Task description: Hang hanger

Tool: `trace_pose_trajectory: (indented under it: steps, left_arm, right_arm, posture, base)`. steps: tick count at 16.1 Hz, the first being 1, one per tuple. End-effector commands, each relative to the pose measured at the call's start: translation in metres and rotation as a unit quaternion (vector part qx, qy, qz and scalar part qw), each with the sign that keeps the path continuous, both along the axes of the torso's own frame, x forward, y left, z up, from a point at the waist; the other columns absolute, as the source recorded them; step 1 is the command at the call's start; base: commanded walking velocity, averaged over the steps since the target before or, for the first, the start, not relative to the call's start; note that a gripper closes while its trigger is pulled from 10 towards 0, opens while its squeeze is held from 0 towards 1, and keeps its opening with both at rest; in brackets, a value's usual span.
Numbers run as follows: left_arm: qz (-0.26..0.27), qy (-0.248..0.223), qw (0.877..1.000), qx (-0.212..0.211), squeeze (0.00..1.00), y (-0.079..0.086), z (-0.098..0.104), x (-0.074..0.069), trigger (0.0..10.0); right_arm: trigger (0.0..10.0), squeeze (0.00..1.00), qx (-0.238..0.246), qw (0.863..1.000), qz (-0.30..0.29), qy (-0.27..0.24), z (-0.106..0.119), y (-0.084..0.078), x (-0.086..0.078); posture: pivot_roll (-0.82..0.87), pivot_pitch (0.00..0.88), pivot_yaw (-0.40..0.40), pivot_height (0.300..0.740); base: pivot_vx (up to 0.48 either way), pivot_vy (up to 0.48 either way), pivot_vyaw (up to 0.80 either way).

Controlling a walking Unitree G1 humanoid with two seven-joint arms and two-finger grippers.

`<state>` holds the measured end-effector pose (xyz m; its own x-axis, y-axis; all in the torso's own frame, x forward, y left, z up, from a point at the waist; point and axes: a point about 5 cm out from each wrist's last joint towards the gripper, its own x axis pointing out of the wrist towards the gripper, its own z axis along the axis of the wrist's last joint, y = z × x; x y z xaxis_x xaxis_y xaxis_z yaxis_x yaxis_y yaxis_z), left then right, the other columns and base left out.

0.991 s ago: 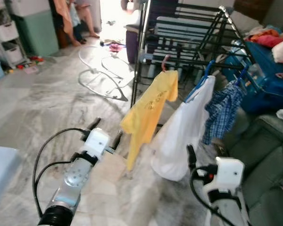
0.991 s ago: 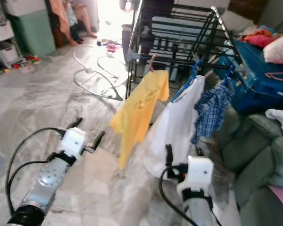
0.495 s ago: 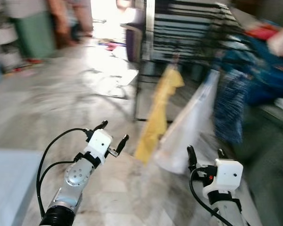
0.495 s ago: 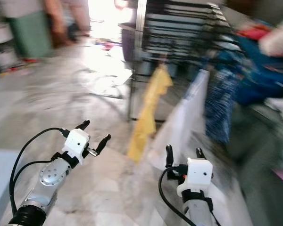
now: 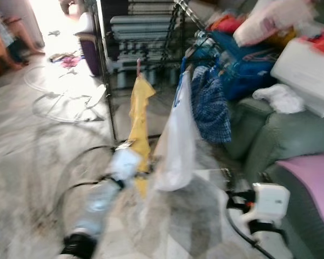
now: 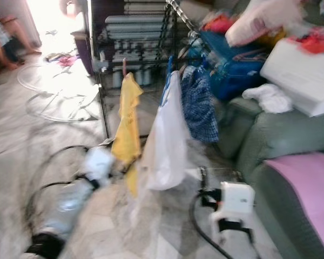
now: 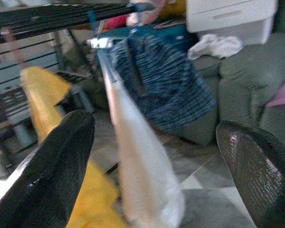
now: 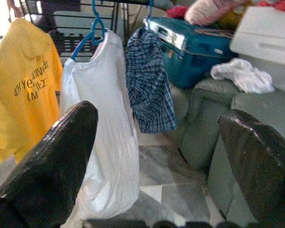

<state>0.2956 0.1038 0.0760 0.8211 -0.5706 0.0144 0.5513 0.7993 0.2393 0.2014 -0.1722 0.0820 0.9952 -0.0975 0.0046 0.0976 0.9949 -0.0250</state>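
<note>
Low in the frame, the left gripper point(image 7: 147, 161) and right gripper point(image 8: 152, 156) both stand spread and empty. Compared with a second ago the whole view has swung right, so the camera turned: sofa point(image 5: 281, 140) and white box point(image 5: 308, 75) now fill the right side. That suggests the robot is seeking another hanger. Mid-frame, three garments hang from the rack point(image 5: 105, 81): yellow shirt point(image 5: 140, 108), white shirt point(image 5: 175, 140), plaid shirt point(image 5: 210, 108). Two blue hangers point(image 8: 90, 31) show.
</note>
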Motion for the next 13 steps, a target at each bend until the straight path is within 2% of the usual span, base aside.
trace_pose_trajectory:
  steps: [1,6,8,13]
  left_arm:
    - [0.013,0.006,1.000,0.013,0.00,0.012,-0.001,0.002,10.0]
    - [0.012,0.010,1.000,0.011,0.00,0.007,-0.004,0.005,10.0]
    - [0.004,0.008,1.000,0.008,0.00,0.000,-0.003,0.005,10.0]
    - [0.005,0.013,1.000,0.008,0.00,-0.002,-0.007,0.005,10.0]
  right_arm:
    - [10.0,0.00,0.008,1.000,0.003,-0.005,0.001,0.006,0.001]
    - [10.0,0.00,0.001,1.000,0.021,-0.012,0.004,0.009,-0.002]
    - [10.0,0.00,-0.006,1.000,0.012,-0.011,0.004,0.007,-0.002]
    - [10.0,0.00,-0.010,1.000,0.011,-0.003,0.002,0.006,-0.004]
  posture:
    - [0.02,0.020,-0.026,0.740]
    - [0.01,0.021,-0.022,0.740]
    - [0.00,0.019,-0.022,0.740]
    - [0.00,0.026,-0.033,0.740]
  base:
    - [0.281,0.000,0.00]
    - [0.284,0.000,0.00]
    - [0.287,0.000,0.00]
    - [0.286,0.000,0.00]
